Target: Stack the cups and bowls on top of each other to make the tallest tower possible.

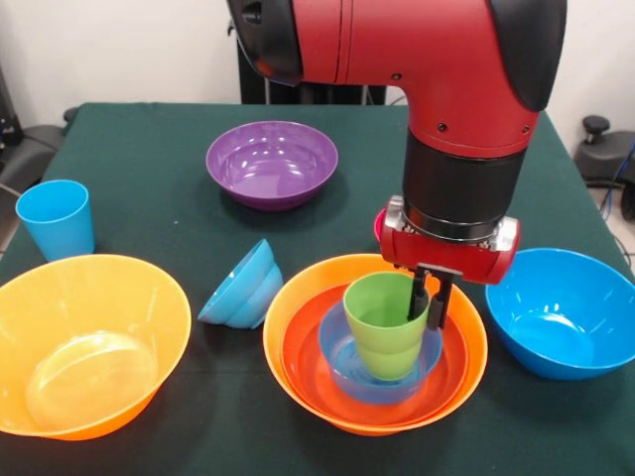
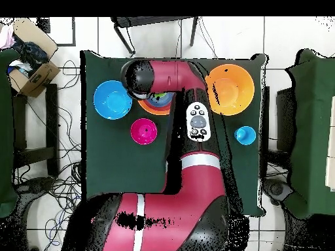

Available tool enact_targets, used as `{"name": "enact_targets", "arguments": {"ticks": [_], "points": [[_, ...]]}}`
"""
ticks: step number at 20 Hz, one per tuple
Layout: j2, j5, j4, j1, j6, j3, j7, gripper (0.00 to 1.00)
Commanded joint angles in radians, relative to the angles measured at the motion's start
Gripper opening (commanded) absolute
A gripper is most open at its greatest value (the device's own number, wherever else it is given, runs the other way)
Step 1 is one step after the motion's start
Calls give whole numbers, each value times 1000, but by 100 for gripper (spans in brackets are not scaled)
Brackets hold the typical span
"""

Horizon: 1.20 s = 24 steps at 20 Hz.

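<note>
Now gripper (image 1: 431,297) with black fingers (image 1: 440,301) pinching rim of lime green glossy plastic tapered cup (image 1: 387,325), one inside, one outside, narrow gap. Cup sits upright in small translucent blue bowl (image 1: 342,369), nested in red-orange bowl (image 1: 308,362), inside big orange bowl (image 1: 283,332): tower so far, centre of green-clothed counter (image 1: 149,139). Judgement: seat cup flat, centred, release straight up; slick plastic slides easily. Light blue cup (image 1: 56,218), purple bowl (image 1: 271,162), tipped blue bowls (image 1: 241,286) unstacked.

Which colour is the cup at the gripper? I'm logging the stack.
Lime green cup, clearest in the front view.
</note>
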Motion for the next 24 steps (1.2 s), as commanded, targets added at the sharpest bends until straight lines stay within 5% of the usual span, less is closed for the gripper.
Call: {"name": "enact_targets", "arguments": {"ticks": [1, 10, 11, 24], "points": [[-15, -30, 109, -17, -41, 24, -20, 0], [-17, -43, 128, -12, -82, 27, -20, 0], [-17, -42, 127, -9, -74, 24, -17, 100], [-19, -33, 122, -7, -43, 25, -15, 100]]}}
